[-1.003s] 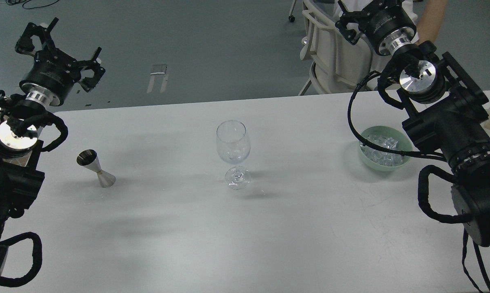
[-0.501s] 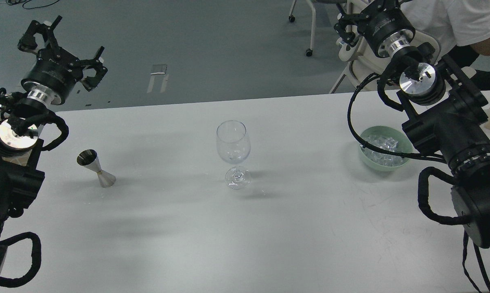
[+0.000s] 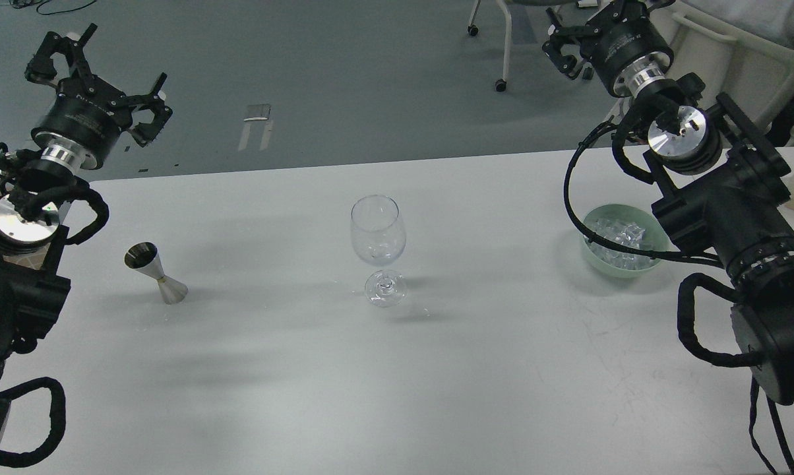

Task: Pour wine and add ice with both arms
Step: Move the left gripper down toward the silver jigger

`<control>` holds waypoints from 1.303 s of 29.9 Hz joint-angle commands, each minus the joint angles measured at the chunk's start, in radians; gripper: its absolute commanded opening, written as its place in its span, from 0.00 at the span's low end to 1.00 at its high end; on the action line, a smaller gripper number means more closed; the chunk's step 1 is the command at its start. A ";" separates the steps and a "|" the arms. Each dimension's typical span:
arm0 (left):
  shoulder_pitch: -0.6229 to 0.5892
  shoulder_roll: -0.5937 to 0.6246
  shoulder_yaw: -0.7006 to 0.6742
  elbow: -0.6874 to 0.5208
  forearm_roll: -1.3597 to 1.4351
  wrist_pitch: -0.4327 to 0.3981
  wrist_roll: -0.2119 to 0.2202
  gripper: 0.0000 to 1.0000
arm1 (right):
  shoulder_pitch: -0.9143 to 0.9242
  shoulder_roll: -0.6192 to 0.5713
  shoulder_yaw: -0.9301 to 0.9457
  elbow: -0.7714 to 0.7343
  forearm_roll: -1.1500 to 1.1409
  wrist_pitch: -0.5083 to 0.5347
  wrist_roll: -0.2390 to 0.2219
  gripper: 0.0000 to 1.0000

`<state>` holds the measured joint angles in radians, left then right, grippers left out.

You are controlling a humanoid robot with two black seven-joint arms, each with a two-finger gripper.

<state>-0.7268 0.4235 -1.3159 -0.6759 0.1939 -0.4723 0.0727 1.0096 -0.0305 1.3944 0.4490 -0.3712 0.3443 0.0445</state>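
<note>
Spanning grey floor (image 3: 344, 72), white table (image 3: 436, 369); left fingers (image 3: 153, 86) spread, right fingers (image 3: 558, 56) spread too.

Pale green bowl (image 3: 595, 254), clear ice (image 3: 618, 237), silver jigger (image 3: 155, 272) — white table (image 3: 397, 382), black arms.

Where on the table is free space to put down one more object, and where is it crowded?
Bare patches: between jigger and wine glass, between glass and green ice bowl, and the whole near side of the table. Crowded around the bowl, under the right arm's cable.
</note>
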 commanded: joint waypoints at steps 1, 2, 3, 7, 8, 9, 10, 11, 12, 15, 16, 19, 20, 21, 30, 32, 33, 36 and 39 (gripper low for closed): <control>0.009 0.006 0.001 -0.019 -0.001 0.000 -0.001 0.98 | 0.000 0.000 0.000 0.001 0.000 -0.001 0.000 1.00; 0.010 0.009 0.001 -0.020 -0.001 0.000 -0.001 0.98 | 0.000 -0.002 0.000 0.001 0.000 -0.001 0.000 1.00; 0.012 0.012 0.001 -0.020 -0.001 0.000 -0.001 0.98 | 0.000 -0.002 0.002 0.001 0.000 -0.001 0.000 1.00; 0.012 0.021 0.001 -0.022 -0.004 0.000 0.001 0.98 | 0.000 0.000 0.002 0.001 0.000 -0.001 0.000 1.00; 0.010 0.023 0.001 -0.022 -0.004 0.000 0.001 0.98 | 0.000 0.000 0.002 0.001 0.000 -0.001 0.000 1.00; 0.010 0.023 0.001 -0.025 -0.004 -0.002 0.002 0.98 | 0.000 0.000 0.002 0.001 0.000 -0.001 0.000 1.00; 0.010 0.023 0.001 -0.027 -0.002 -0.002 0.002 0.98 | 0.000 0.000 0.002 0.001 0.000 -0.001 0.000 1.00; 0.012 0.021 0.003 -0.033 -0.002 -0.002 0.002 0.98 | 0.000 -0.002 0.002 0.002 0.000 -0.001 0.000 1.00; 0.013 0.021 0.003 -0.040 -0.001 -0.002 0.002 0.98 | 0.000 -0.002 0.002 0.002 0.000 -0.001 0.000 1.00; 0.049 0.024 0.009 -0.114 0.007 -0.012 -0.004 0.98 | 0.000 -0.009 0.000 0.002 0.000 -0.001 0.000 1.00; 0.062 0.024 0.009 -0.135 0.012 -0.014 -0.004 0.98 | 0.000 -0.011 0.000 0.002 0.000 -0.001 0.000 1.00; 0.108 0.049 0.033 -0.223 0.019 -0.014 -0.004 0.98 | -0.005 -0.012 0.000 0.004 0.000 -0.001 0.000 1.00; 0.127 0.082 0.059 -0.255 0.019 -0.011 -0.005 0.98 | -0.011 -0.012 0.003 0.004 0.000 -0.001 0.000 1.00; 0.150 0.118 0.081 -0.293 0.019 -0.009 -0.005 0.98 | -0.016 -0.016 0.003 0.014 0.002 -0.001 0.000 1.00; 0.409 0.385 0.073 -0.689 0.060 0.090 -0.007 0.97 | -0.074 -0.036 0.005 0.100 0.002 -0.008 0.000 1.00; 0.443 0.408 0.057 -0.732 0.094 0.092 -0.008 0.97 | -0.085 -0.037 0.006 0.120 0.002 -0.010 0.000 1.00; 0.476 0.434 0.031 -0.773 0.134 0.090 -0.014 0.97 | -0.095 -0.042 0.006 0.140 0.000 -0.011 0.000 1.00; 0.561 0.478 -0.014 -0.847 0.257 0.087 -0.051 0.97 | -0.112 -0.055 0.006 0.168 0.000 -0.013 -0.002 1.00; 0.641 0.492 -0.055 -0.895 0.447 0.098 -0.079 0.97 | -0.131 -0.069 0.008 0.185 0.002 -0.013 -0.003 1.00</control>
<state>-0.1572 0.9000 -1.3364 -1.5254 0.4815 -0.3842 0.0160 0.8940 -0.0880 1.4009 0.6178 -0.3709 0.3318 0.0430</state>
